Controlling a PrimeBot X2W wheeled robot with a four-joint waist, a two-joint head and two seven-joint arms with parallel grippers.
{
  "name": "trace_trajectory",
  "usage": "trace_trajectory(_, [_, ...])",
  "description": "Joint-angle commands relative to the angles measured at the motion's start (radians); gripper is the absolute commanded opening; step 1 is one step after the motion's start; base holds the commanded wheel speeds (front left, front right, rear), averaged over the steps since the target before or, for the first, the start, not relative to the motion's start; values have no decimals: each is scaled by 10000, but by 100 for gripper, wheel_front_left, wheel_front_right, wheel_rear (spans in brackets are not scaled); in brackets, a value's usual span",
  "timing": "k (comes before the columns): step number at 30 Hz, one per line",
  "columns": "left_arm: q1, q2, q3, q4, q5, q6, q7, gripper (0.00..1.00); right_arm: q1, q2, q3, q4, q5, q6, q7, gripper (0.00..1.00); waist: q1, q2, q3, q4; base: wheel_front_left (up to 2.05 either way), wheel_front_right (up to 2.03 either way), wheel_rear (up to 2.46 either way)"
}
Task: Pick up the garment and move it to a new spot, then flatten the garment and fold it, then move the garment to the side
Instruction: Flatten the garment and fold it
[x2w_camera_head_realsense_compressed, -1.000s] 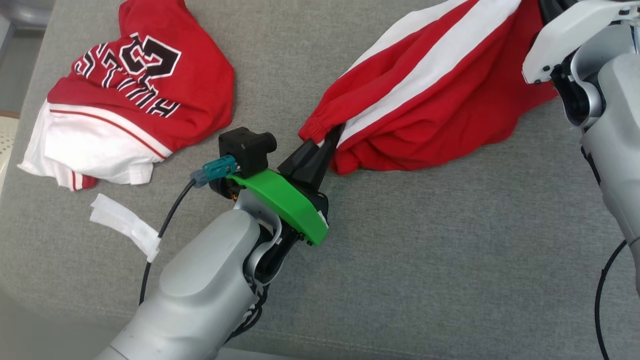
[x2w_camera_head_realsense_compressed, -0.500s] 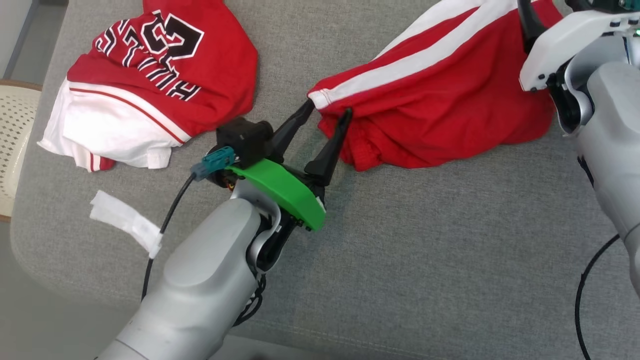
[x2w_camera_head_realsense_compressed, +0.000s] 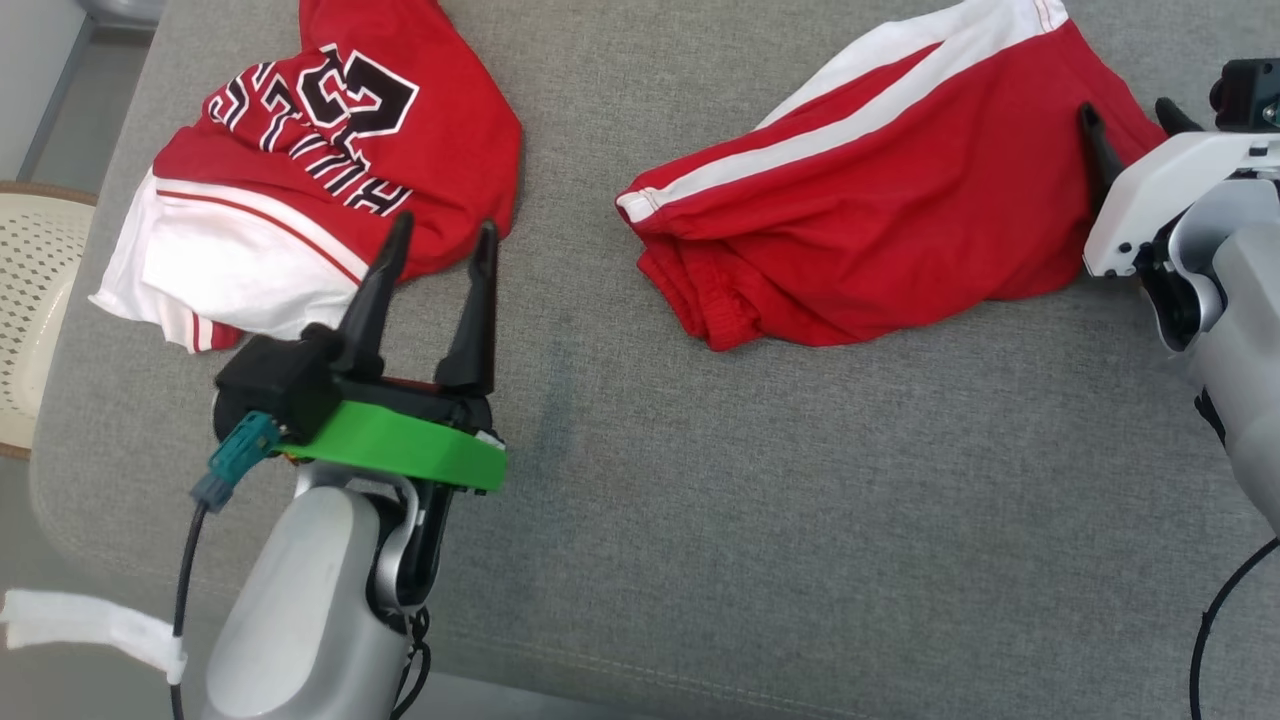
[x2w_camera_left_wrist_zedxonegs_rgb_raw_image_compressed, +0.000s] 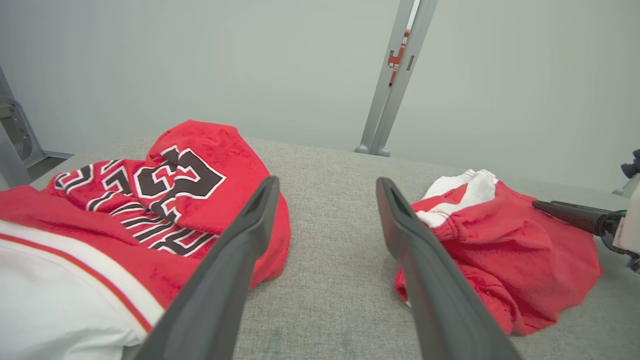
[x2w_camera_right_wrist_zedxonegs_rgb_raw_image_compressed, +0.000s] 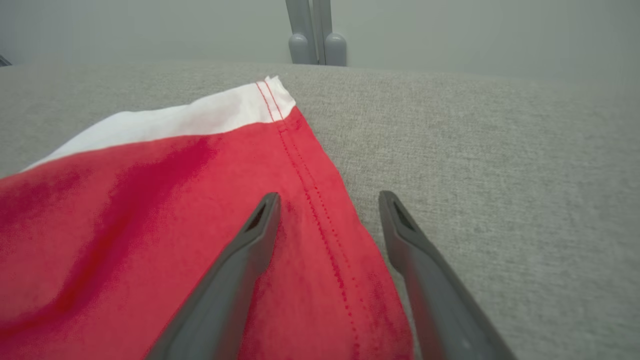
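Perforated thing (x2w_camera_head_realsense_compressed: 30, 320): pale, off cushion's (x2w_camera_head_realsense_compressed: 700, 500) left edge; contents unseen.
Jersey (x2w_camera_head_realsense_compressed: 330, 170): crumpled, far left.
Left pincer (x2w_camera_head_realsense_compressed: 445, 225): apart, empty, at jersey's edge.
Shorts (x2w_camera_head_realsense_compressed: 860, 230): red, white stripe, wrinkled, far right.
Right pincer (x2w_camera_head_realsense_compressed: 1125, 108): apart, over shorts' hem.

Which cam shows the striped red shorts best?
Head view: the red shorts lie nearly whole, white stripe along the far edge. Left wrist view shows them end-on, bunched. Right wrist view shows a close-up hem corner.

— Where is there room?
— A bare strip of cushion (x2w_camera_head_realsense_compressed: 570, 260) runs between jersey (x2w_camera_head_realsense_compressed: 440, 130) and shorts (x2w_camera_head_realsense_compressed: 880, 220); the near half lies bare too.
— Obstacles?
— Those two garments, left and right.
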Motion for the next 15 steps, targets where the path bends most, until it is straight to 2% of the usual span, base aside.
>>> trace_trajectory(1, [308, -91, 356, -188, 229, 7, -2, 100, 133, -50, 72, 69, 89, -5, 94, 100, 0, 0, 52, 55, 0, 0, 0])
trace_trajectory(6, [981, -338, 1543, -693, 1034, -76, -3, 100, 210, 10, 258, 268, 415, -5, 623, 100, 0, 0, 97, 156, 0, 0, 0])
trace_trajectory(7, [1072, -381, 1701, -743, 1110, -105, -3, 100, 235, 39, 312, 242, 466, -3, 712, 78, 0, 0, 97, 171, 0, 0, 0])
trace_trajectory(9, [1250, -469, 1939, -811, 1313, -176, -3, 100, 299, 61, 432, 146, 609, -2, 932, 14, 0, 0, 94, 196, 0, 0, 0])
trace_trajectory(10, [1314, -487, 2031, -839, 1407, -219, -3, 100, 341, 74, 490, 83, 714, 0, 1065, 0, 0, 0, 90, 204, 0, 0, 0])
trace_trajectory(15, [1525, -542, 2299, -842, 1658, -335, -3, 100, 455, -63, 657, -112, 1080, -3, 1233, 0, 0, 0, -34, 131, 0, 0, 0])
